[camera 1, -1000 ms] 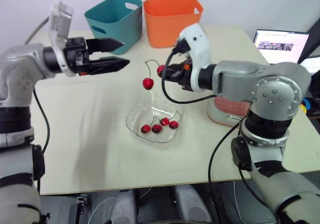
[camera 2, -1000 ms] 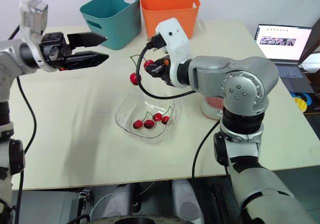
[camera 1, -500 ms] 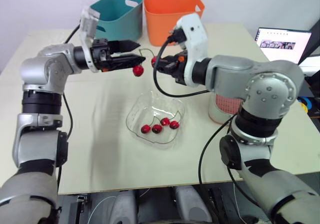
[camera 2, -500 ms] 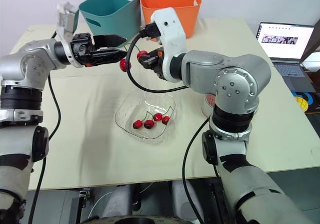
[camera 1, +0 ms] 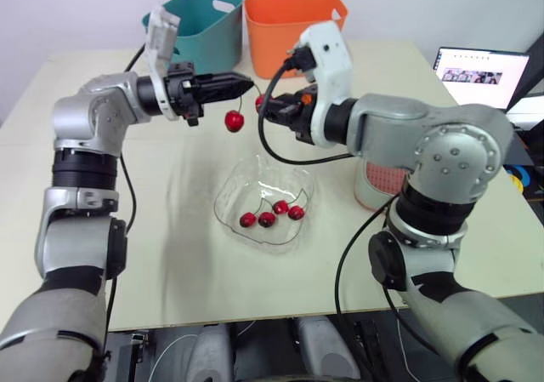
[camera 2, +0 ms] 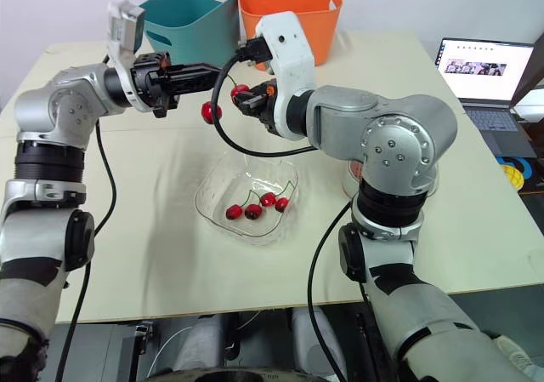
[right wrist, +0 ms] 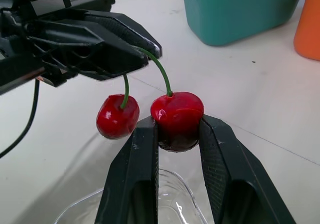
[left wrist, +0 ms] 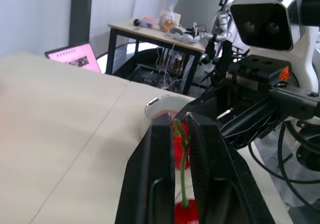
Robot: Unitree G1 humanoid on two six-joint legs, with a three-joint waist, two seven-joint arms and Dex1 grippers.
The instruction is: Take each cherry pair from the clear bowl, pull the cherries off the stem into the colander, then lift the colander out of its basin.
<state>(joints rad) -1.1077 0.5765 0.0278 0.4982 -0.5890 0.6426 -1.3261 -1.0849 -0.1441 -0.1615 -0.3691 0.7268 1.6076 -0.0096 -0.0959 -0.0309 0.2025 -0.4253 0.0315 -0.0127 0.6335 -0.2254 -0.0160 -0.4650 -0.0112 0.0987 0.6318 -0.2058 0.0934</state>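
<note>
Since half a second ago our left gripper [camera 1: 245,82] has slid in and pinched the stem [right wrist: 159,69] of the cherry pair [camera 1: 232,120], which hangs in the air just beyond the clear bowl [camera 1: 228,196]. Our right gripper [right wrist: 177,128] is clamped on one cherry [right wrist: 177,112]; the other cherry [right wrist: 117,116] dangles free. We judge it best to carry the pair over the colander [camera 1: 381,176] first, then pull straight along the stem, squeezing the fruit gently.

Silver-grey arms [camera 1: 425,131], rounded joints ringed with screws [camera 1: 463,156], black cables [camera 1: 260,133] looping alongside, white camera blocks [camera 1: 327,50] — orange mark [camera 1: 316,114] by the right wrist, slim black left hand [camera 1: 242,84], right hand [camera 1: 270,111]
</note>
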